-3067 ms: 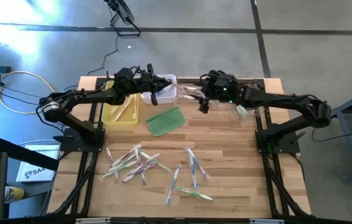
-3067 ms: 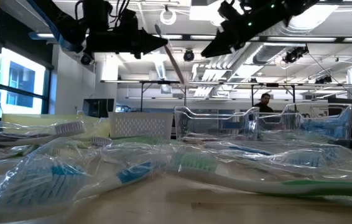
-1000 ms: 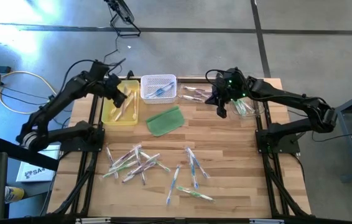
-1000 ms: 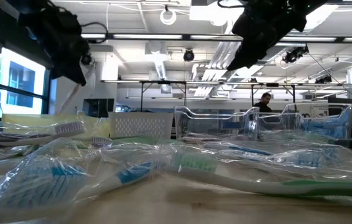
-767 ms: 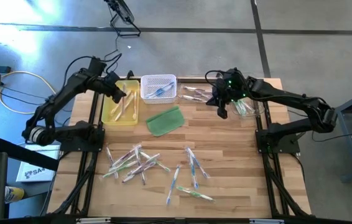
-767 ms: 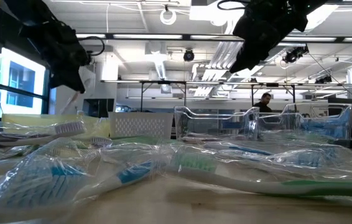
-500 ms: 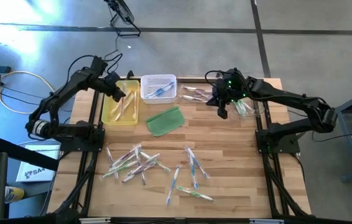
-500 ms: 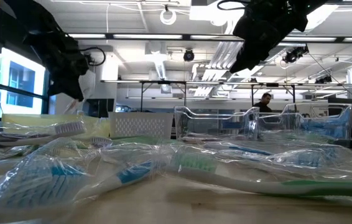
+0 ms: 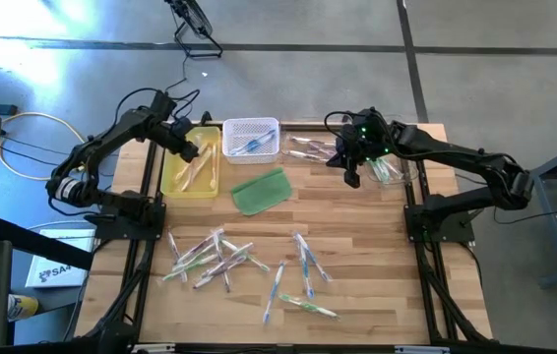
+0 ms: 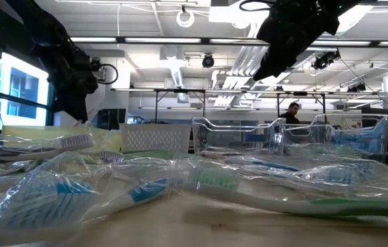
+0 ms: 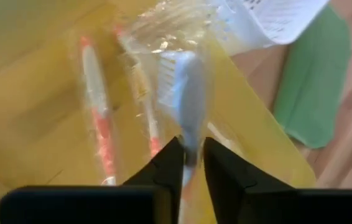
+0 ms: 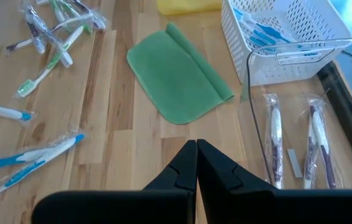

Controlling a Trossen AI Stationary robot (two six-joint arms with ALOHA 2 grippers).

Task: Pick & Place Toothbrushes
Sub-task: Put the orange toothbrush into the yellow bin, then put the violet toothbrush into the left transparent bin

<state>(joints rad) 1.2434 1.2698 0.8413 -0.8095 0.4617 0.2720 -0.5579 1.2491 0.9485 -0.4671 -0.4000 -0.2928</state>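
My left gripper (image 9: 188, 149) hangs over the yellow tray (image 9: 192, 169) at the table's far left, opening around a wrapped toothbrush with a pale handle (image 11: 181, 74). Two orange-handled toothbrushes (image 11: 96, 106) lie in that tray. My right gripper (image 9: 352, 179) hovers shut and holding nothing at the far right, beside the clear tray (image 9: 308, 149). That tray holds purple toothbrushes (image 12: 274, 140). Loose toothbrushes lie in two heaps near the front, one on the left (image 9: 215, 258) and one on the right (image 9: 303, 277). Blue ones lie in the white basket (image 9: 251, 140). My left gripper is releasing the pale toothbrush's handle (image 11: 191, 134) from between its two fingers (image 11: 166, 165). The fingers slant down from above, and the bristle end in its clear wrapper reaches forward past them over the yellow tray. Whether that end touches the tray, I cannot tell.
A flat green pad (image 9: 261, 189) lies on the wood between the trays and the loose heaps. Bare wood shows in the middle of the table. In the low view, wrapped toothbrushes (image 10: 146, 189) fill the foreground. A person stands far back in the room.
My left gripper has sunk toward the yellow tray with the pale toothbrush. In the low view the brush's hanging end has dropped behind the tray's wall. The left arm's elbow has swung toward the table's left edge.
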